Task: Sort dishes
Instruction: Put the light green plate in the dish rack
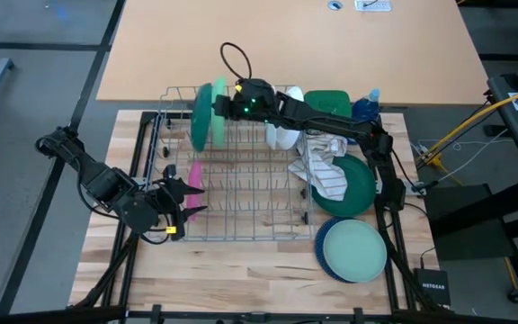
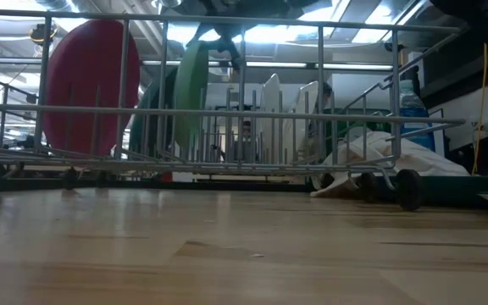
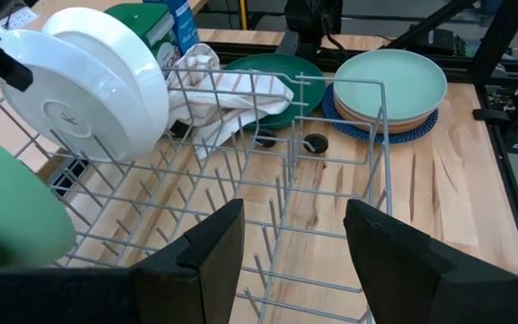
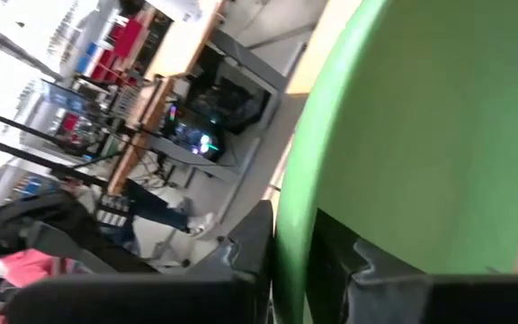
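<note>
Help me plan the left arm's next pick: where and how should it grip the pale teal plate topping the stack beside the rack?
Grip the pale teal plate at its raised rim, coming down from above. It lies flat on the stack, so only the edge offers a pinch; the side away from the dish rack looks clearer.

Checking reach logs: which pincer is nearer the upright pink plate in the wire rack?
Left. The left pincer, open, sits at the rack's edge just beside the pink round plate. The right pincer is across the rack, shut on the light green round plate.

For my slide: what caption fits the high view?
Right claw slots a light green plate into the rack.
</note>
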`<state>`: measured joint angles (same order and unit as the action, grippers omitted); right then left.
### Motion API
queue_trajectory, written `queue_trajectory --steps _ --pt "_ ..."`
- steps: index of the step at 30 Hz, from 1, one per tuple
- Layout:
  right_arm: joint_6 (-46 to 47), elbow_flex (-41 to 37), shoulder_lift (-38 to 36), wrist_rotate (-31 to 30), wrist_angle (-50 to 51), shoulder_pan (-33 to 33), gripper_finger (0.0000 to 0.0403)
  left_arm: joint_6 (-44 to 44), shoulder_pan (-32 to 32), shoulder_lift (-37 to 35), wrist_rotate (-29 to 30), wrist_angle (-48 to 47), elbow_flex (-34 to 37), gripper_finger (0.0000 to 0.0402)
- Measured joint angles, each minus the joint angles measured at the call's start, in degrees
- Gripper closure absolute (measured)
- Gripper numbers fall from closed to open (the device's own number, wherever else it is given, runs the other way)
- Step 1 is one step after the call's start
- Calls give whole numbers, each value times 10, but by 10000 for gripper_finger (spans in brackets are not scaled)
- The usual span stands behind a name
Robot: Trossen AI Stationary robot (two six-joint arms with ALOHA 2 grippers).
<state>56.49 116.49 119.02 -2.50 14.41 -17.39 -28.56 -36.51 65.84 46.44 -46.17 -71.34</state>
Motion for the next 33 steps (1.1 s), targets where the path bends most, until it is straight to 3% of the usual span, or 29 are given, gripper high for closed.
queue_trajectory --steps 17,26,33 --pt "0 0 0 17 69 -22 270 -2 0 0 0 0 0 218" --pt "-44 0 -1 91 79 -53 271 -10 0 0 0 0 0 217" --pt "-60 0 -3 98 151 -76 271 -10 0 0 0 0 0 217"
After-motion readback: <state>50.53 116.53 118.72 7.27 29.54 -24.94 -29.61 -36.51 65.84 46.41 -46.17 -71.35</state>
